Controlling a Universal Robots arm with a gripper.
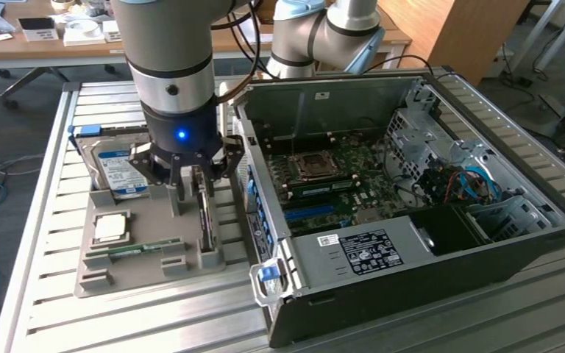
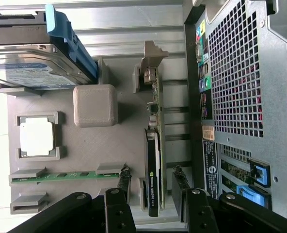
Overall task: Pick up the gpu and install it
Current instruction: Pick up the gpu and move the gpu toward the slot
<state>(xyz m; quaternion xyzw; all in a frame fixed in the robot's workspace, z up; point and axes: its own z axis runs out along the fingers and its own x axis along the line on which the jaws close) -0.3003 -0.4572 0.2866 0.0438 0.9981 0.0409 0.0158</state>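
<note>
Black gpu [image 2: 154,145] on edge in grey tray [image 2: 85,150], jaws spread either side with slim gaps, broad faces hidden

A wooden desk [image 1: 76,50] stands on grey floor [image 1: 18,118].

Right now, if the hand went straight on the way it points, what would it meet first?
Likely the gpu, standing on edge between the hand's open fingers, which would pass either side toward the tray.
</note>
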